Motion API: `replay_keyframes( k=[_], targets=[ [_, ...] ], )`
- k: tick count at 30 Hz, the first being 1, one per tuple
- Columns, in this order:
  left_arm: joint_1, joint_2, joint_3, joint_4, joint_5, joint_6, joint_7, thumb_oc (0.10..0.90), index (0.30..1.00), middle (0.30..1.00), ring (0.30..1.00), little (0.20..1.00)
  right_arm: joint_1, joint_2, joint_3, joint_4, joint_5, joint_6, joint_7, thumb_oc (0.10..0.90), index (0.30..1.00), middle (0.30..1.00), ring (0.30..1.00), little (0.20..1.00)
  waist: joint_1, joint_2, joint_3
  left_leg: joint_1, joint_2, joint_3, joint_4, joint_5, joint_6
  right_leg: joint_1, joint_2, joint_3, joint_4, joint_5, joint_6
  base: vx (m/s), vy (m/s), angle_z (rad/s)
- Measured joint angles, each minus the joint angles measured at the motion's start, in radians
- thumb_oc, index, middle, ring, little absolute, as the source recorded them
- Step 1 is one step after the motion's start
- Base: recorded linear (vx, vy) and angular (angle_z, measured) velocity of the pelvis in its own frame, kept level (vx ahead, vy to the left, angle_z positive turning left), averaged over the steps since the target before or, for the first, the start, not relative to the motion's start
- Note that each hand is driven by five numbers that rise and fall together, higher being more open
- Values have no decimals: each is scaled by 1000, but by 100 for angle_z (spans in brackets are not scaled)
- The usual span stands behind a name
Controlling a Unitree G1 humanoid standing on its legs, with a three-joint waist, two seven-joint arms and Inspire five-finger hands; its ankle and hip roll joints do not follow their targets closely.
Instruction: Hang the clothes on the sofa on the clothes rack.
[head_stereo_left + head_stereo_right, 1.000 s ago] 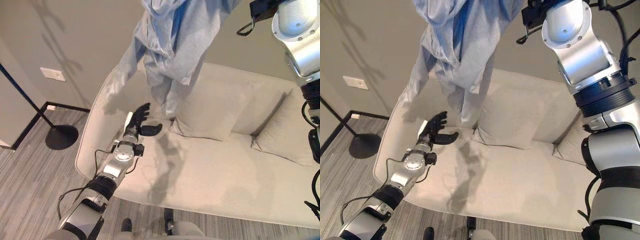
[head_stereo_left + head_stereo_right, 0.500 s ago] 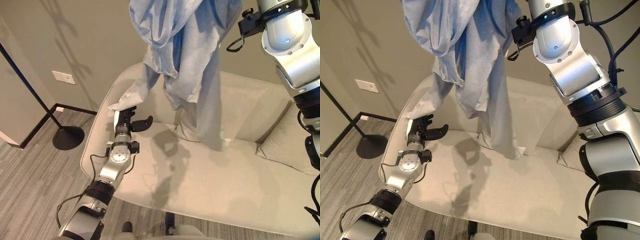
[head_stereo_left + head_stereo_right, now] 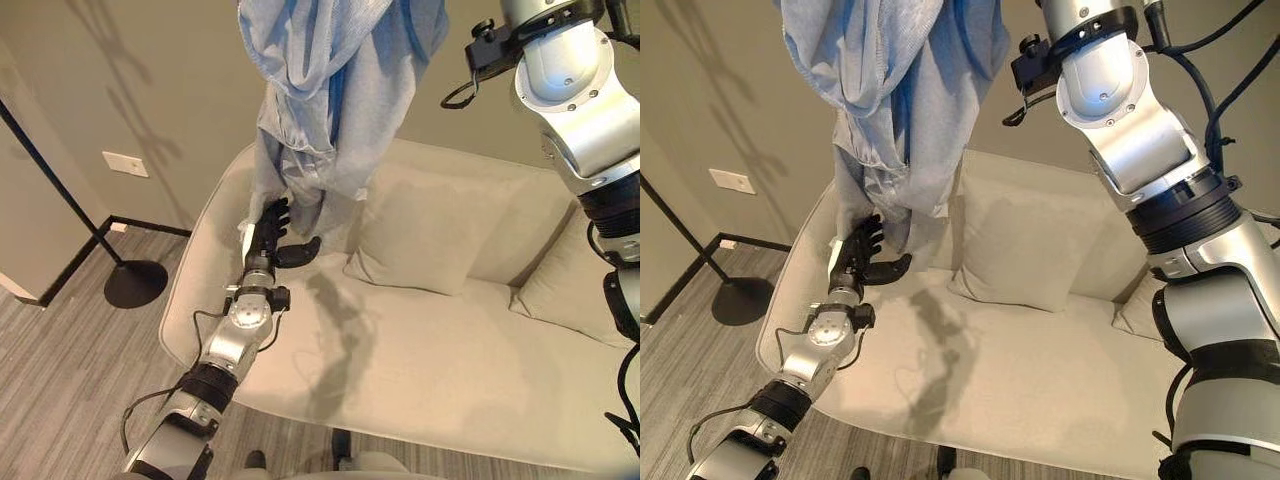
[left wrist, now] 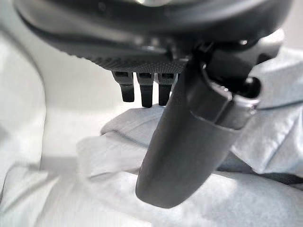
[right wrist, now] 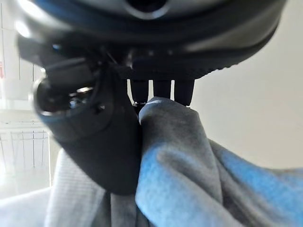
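Garment: a pale blue garment (image 3: pixel 335 90) hangs in bunched folds in front of the wall, above the sofa's left end; its top runs past the upper edge of both eye views; its lower hem drops to the sofa's backrest, just above the left hand
Right hand: in the right wrist view the right hand (image 5: pixel 102 142) has its thumb pressed against a fold of the blue cloth, with the fingers (image 5: pixel 162 90) curled over the same fold — a pinch on the garment; the raised silver arm comes in from the upper right of the eye views
Left hand: the left hand (image 3: pixel 272 232) reaches up from the lower left to the hem of the cloth; fingers spread and fairly straight, thumb standing out to the side — not clasped on anything; in the left wrist view pale cloth lies past the thumb (image 4: pixel 189 142) and fingertips, but whether they touch it I cannot tell
Sofa: a cream sofa (image 3: pixel 440 350) with a rounded left arm; one square cushion (image 3: pixel 425 235) leans on the backrest near the middle; a second cushion (image 3: pixel 580 285) at the right end
Rack: a dark pole (image 3: pixel 55 185) slants down to a round black base (image 3: pixel 135 283) on the striped floor, left of the sofa and well apart from the garment
Wall: a white outlet plate (image 3: pixel 125 163) left of the sofa
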Motion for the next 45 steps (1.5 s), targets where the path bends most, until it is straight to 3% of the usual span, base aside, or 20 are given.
replay_keyframes(
  k=[5,12,24,36,43,44,45],
  targets=[
    [-5,2,-14,2,0,0,1,800,900,900,900,900,0,47,3,-3,2,0,0,400,300,300,300,300,-21,2,-1,8,3,10,0,-2,-1,2,4,9,0,-3,1,-6,-7,-7],
    [-39,-20,-11,60,-8,0,12,800,900,900,900,900,0,43,3,-88,32,-4,0,400,300,300,300,300,-48,20,-11,11,6,19,0,-4,-1,1,8,18,0,-1,-1,-5,-9,-3],
    [-41,-27,-3,60,-43,0,24,800,900,900,900,900,16,29,3,-162,41,-22,13,400,300,300,300,300,-49,20,-23,37,6,39,-1,-10,0,17,10,38,0,-6,-2,-5,-8,-5],
    [-28,-27,33,17,-44,0,49,800,900,900,900,900,309,-28,-38,-225,39,0,38,400,300,300,300,300,-50,16,-34,46,6,39,-2,-14,2,27,10,38,0,-5,1,0,0,0],
    [-28,-29,35,-1,-45,0,50,800,900,900,900,900,388,-38,-46,-226,38,19,65,400,300,300,300,300,-53,17,-33,55,8,46,-2,-17,4,33,12,42,0,-6,1,-2,-3,-1],
    [-28,-30,35,-8,-45,0,49,588,582,582,582,582,389,-38,-46,-224,38,20,68,400,300,300,300,300,-53,18,-33,56,8,47,-2,-17,4,33,12,43,0,-6,0,0,0,0],
    [-28,-29,35,-11,-45,0,49,499,448,448,448,448,389,-38,-46,-224,38,20,70,400,300,300,300,300,-53,18,-33,56,8,48,-2,-17,5,33,12,43,0,-8,-2,0,0,0]
  ],
)
